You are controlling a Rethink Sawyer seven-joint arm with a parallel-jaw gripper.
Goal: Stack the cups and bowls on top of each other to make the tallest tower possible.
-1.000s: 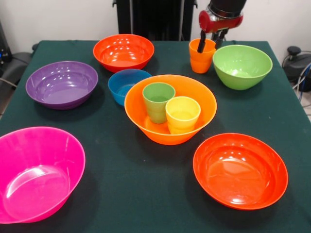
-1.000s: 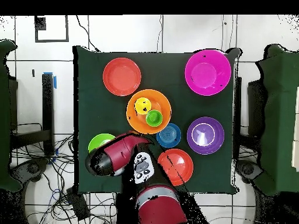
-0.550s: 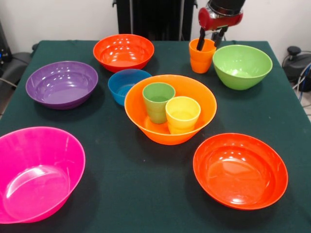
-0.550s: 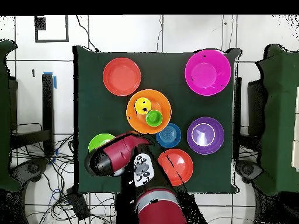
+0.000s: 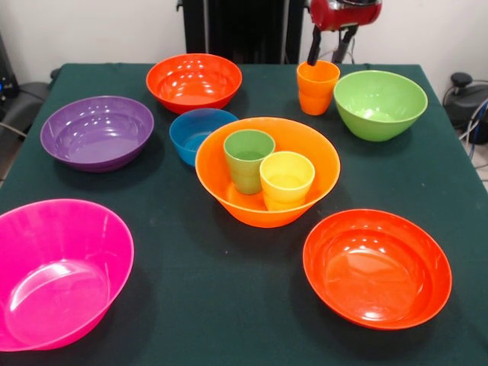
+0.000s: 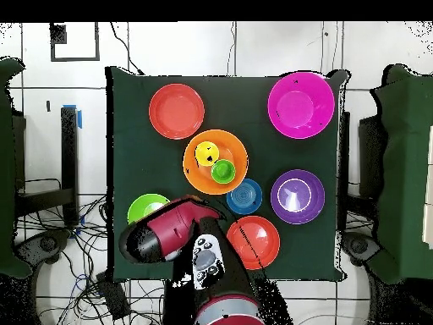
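The claw (image 5: pixel 330 47) hangs just above the orange cup (image 5: pixel 317 86), its two dark fingers (image 5: pixel 313 50) spread apart and gripping nothing, their tips clear of the cup's rim. The cup stands upright on the dark green tabletop (image 5: pixel 229 305), just beside the lime bowl (image 5: pixel 380 104). Only the red wrist of the arm (image 5: pixel 345 11) shows at the top edge of the front view; from overhead the red and black arm (image 6: pixel 173 230) reaches low across the tabletop's near edge, hiding the orange cup and part of the lime bowl (image 6: pixel 145 206). Toward the middle of the tabletop sits the light orange bowl (image 5: pixel 267 170), holding the green cup (image 5: pixel 248 159) and the yellow cup (image 5: pixel 287 178) side by side, both upright and touching or nearly so. The small blue bowl (image 5: pixel 200 133) lies right against the light orange bowl's rim, on its left in the front view. Beyond it stands one red-orange bowl (image 5: pixel 194 81); the purple bowl (image 5: pixel 97 131) sits well apart to the left. The second red-orange bowl (image 5: pixel 377 267) and the large pink bowl (image 5: pixel 57 271) rest at the front corners, each empty and open side up. No bowl is stacked on another.
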